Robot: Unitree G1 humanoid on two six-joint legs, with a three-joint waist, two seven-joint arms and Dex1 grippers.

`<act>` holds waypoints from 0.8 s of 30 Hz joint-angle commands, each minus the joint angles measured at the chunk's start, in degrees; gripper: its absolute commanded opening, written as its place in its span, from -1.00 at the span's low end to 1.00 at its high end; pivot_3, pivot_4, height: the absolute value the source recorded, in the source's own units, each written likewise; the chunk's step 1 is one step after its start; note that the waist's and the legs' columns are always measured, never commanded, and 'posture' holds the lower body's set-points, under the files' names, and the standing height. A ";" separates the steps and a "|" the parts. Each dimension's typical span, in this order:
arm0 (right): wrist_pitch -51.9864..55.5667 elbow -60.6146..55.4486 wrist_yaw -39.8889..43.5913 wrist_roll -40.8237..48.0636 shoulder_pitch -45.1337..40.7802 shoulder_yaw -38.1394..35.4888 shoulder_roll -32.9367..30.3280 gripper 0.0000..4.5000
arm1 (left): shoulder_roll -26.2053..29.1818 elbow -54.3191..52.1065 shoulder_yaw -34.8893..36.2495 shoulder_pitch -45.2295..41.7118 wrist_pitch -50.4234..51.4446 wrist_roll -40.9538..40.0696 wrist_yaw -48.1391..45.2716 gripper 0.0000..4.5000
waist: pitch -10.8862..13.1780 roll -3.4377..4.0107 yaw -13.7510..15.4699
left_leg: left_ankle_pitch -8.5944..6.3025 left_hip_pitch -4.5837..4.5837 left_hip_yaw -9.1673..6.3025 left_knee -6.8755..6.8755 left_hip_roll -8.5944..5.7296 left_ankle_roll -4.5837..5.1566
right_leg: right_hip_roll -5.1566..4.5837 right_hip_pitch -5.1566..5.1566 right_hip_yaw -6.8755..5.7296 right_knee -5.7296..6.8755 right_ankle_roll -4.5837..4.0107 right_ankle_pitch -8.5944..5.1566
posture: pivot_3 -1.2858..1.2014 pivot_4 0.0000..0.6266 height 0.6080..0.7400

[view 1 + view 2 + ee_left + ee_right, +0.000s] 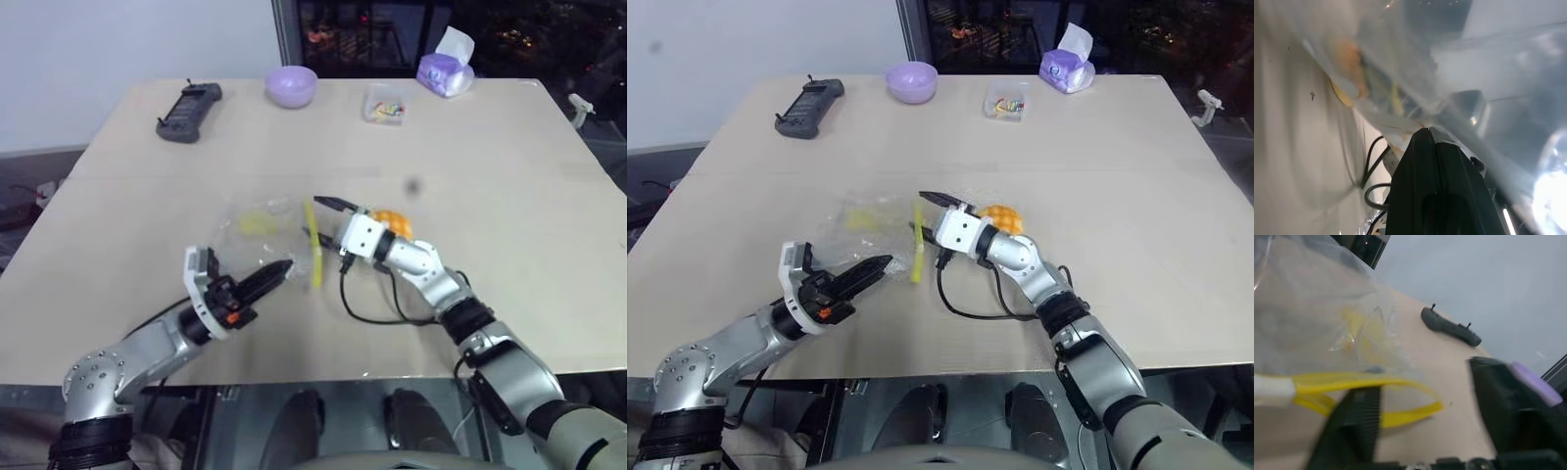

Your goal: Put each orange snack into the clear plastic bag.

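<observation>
Right wrist view: right tool fingers apart at bag's yellow seal strip.

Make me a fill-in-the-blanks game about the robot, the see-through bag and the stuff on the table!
1. The seal strip along the clear plastic bag is coloured ____.
2. The orange snack sits on the table just behind the robot's ____ arm.
3. The left gripper is shut on the edge of the ____.
4. The bowl at the far edge of the table is coloured ____.

Missing words: yellow; right; bag; purple
</observation>
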 commanded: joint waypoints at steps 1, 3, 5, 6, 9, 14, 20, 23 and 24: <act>-1.89 -0.47 -0.60 -0.48 -1.36 0.32 0.45 -0.37 | 0.47 -1.17 0.21 -0.08 -0.37 -0.89 -1.24 -1.00 | 0.00 0.00 0.00 | 0.00 0.00 0.00 0.00 0.00 0.00 | 0.00 0.00 0.00 0.00 0.00 0.00 | 0.03 -0.52 1.00; -2.17 -0.50 -0.57 -0.85 -1.24 0.63 0.40 -0.69 | 0.56 -1.24 0.07 0.02 -0.49 -0.80 -1.40 -1.00 | 0.00 0.00 0.00 | 0.00 0.00 0.00 -0.01 0.00 0.00 | 0.00 0.00 0.00 0.00 0.00 0.00 | 0.03 -0.52 1.00; -2.47 -0.39 -0.67 -1.11 -1.08 0.76 0.30 -0.99 | 0.63 -1.22 0.00 0.12 -0.59 -0.60 -1.56 -1.00 | 0.01 0.01 0.00 | 0.00 0.00 0.00 -0.01 0.00 0.00 | 0.00 0.00 -0.01 0.00 0.00 0.00 | 0.03 -0.52 1.00; -2.62 -0.34 -0.68 -1.23 -1.00 0.79 0.21 -0.99 | 0.67 -1.19 0.01 0.16 -0.64 -0.50 -1.63 -1.00 | 0.01 0.01 0.00 | 0.00 0.00 0.00 -0.02 0.00 0.00 | 0.00 0.00 -0.01 0.00 0.00 0.00 | 0.03 -0.52 1.00; -2.81 -0.46 -0.94 -1.47 -0.79 0.56 -0.13 -0.99 | 0.75 -0.85 0.22 0.14 -0.79 0.03 -1.85 -1.00 | 0.01 0.01 0.00 | 0.00 0.00 0.00 -0.02 0.00 0.00 | 0.00 0.00 -0.01 0.00 0.00 0.00 | 0.03 -0.52 1.00; -2.90 -0.53 -2.54 -2.62 -0.86 -0.02 -1.20 -0.99 | 0.74 -0.39 0.42 -0.45 -1.27 3.79 -2.99 -1.00 | 0.01 0.01 0.00 | 0.00 0.00 0.00 -0.02 0.00 0.00 | 0.00 0.00 -0.01 0.00 0.00 0.00 | 0.03 -0.52 1.00; -2.26 -0.81 -4.66 -3.51 -1.38 -1.02 -3.27 -1.00 | -0.20 -0.60 0.74 -2.27 -10.91 24.78 -11.24 -0.89 | 0.03 0.02 0.04 | 0.02 0.00 0.02 -0.03 -0.02 -0.03 | 0.02 0.00 -0.03 -0.02 -0.01 0.00 | 0.03 -0.52 1.00; -1.73 -1.00 -5.68 -3.87 -1.64 -1.32 -4.00 -1.00 | -0.74 2.03 0.25 -3.94 -13.65 31.60 -10.43 -0.54 | 0.03 0.02 0.02 | 0.06 0.00 0.04 -0.06 -0.01 -0.10 | 0.02 0.00 -0.01 -0.04 -0.01 0.00 | 0.03 -0.52 1.00; -1.55 -1.05 -6.01 -3.94 -1.69 -1.35 -4.13 -1.00 | -1.13 3.12 0.23 -4.63 -14.24 33.39 -9.24 -0.39 | 0.04 0.03 0.03 | 0.06 0.00 0.05 -0.08 -0.01 -0.10 | 0.01 0.00 0.00 -0.07 -0.01 0.00 | 0.03 -0.52 1.00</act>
